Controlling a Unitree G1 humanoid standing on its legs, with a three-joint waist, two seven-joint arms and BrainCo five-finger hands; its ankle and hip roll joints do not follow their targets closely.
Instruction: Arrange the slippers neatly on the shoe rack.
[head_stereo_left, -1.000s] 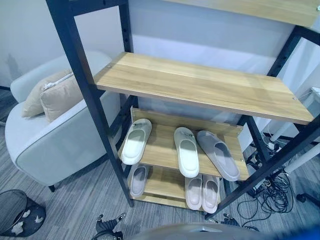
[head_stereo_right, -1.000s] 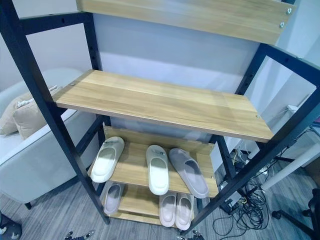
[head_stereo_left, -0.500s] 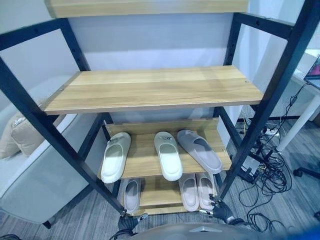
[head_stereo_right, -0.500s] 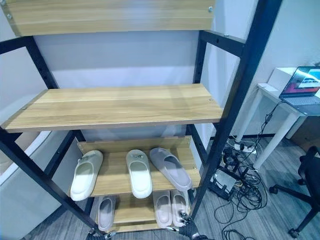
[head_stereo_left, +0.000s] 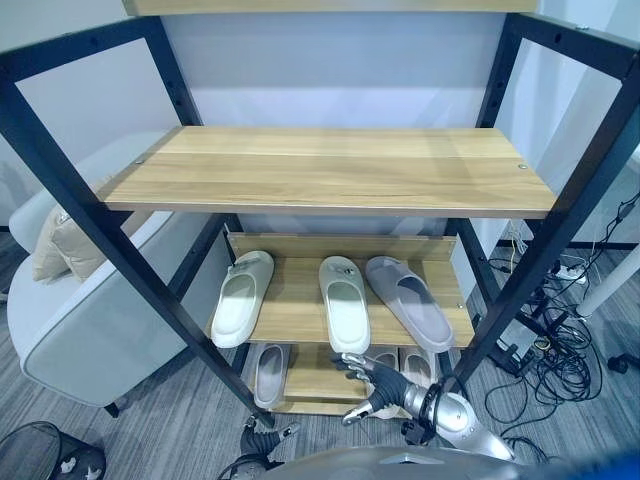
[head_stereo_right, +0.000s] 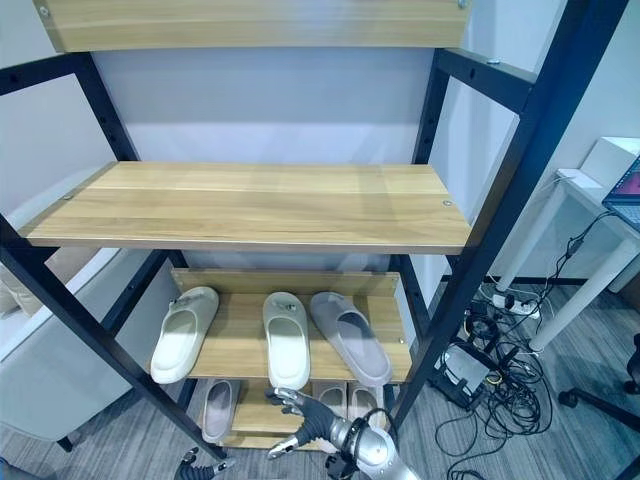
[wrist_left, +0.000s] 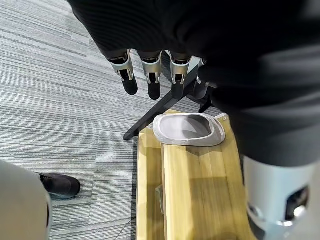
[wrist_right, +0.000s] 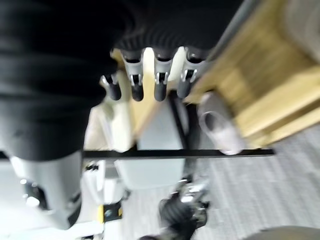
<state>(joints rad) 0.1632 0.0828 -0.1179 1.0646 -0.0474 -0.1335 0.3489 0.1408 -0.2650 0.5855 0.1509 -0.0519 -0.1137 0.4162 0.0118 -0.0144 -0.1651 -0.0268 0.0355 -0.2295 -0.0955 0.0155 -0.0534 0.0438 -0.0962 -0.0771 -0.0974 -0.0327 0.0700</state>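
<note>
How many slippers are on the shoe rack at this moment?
6: a white slipper, a second white slipper and a grey slipper on the middle shelf; below, one at left, two partly hidden at right.

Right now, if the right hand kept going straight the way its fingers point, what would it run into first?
Probably the front edge of the lower slipper shelf, near the white slipper at its middle. The right hand is open and reaches up and forward from just below that shelf; depth is hard to judge.

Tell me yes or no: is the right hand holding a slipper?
No, the right hand hangs with spread fingers in front of the rack's lower shelves, nothing in it, and the grey slipper lies on its shelf.
</note>
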